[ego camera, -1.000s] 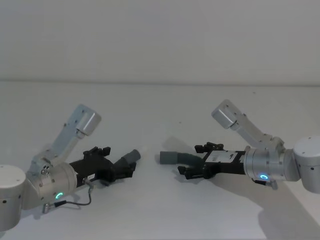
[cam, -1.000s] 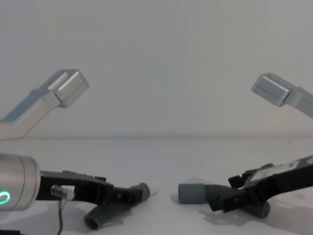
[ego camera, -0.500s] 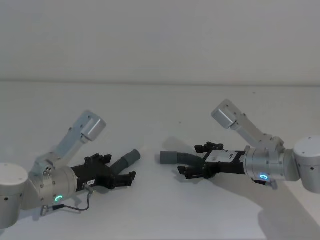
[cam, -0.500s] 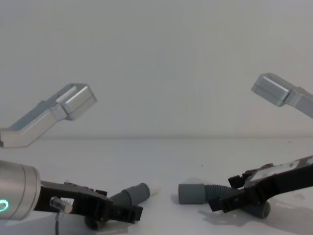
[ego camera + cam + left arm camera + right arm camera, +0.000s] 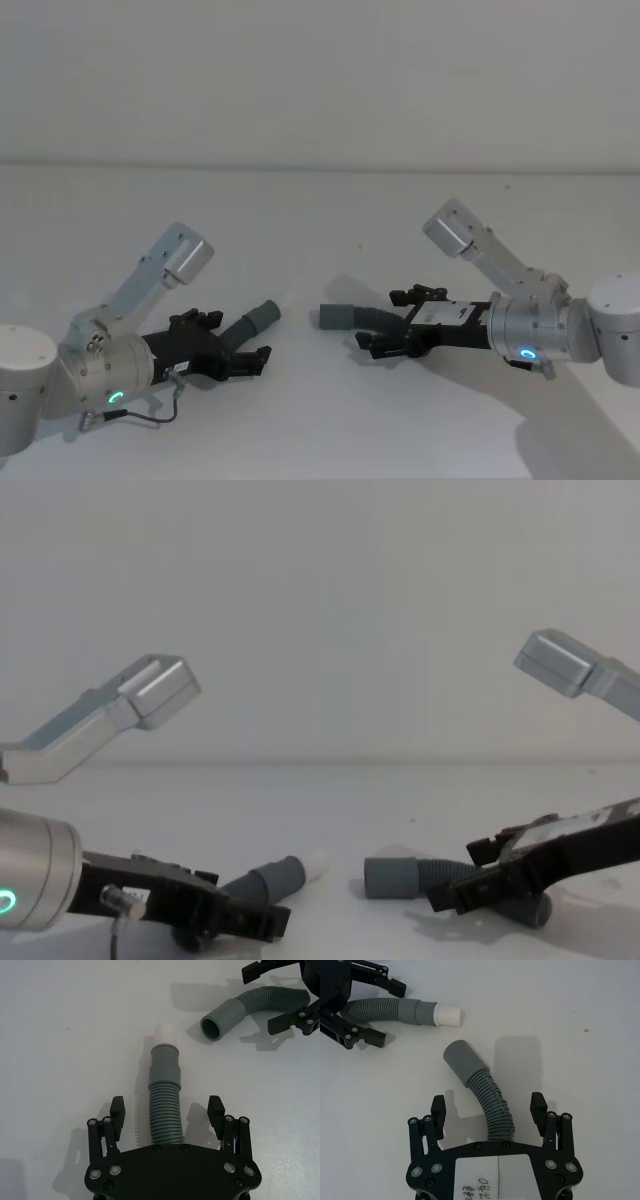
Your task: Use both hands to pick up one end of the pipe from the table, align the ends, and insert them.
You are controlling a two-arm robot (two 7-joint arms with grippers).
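**While both grippers straddled their hoses, the cuffs lay apart**

Where the white table (image 5: 320, 215) was widest, well short of its far edge and about midway between its left and right edges, the two dark-grey corrugated pieces lay close together but not touching; a stretch of bare table separated their cuffs.

The left hose piece (image 5: 165, 1115) ran fairly straight out of the left gripper (image 5: 166, 1104), its long axis slanting toward the far edge and the table's middle; its smooth cuff (image 5: 164, 1066) ended in a white tip (image 5: 165, 1035) aimed that way, off line with the other piece.

The right hose piece (image 5: 495, 1107) curved out of the right gripper (image 5: 488, 1101); its wider cuff (image 5: 465, 1066) turned its open mouth toward the left edge, near the white tip.

Both grippers sat low over the table with jaws spread wide, one finger on each side of its hose, gaps showing on both sides; neither pinched anything.

A white label (image 5: 497, 1176) sat on the right gripper's body; a thin cable (image 5: 150, 412) looped beside the left wrist.
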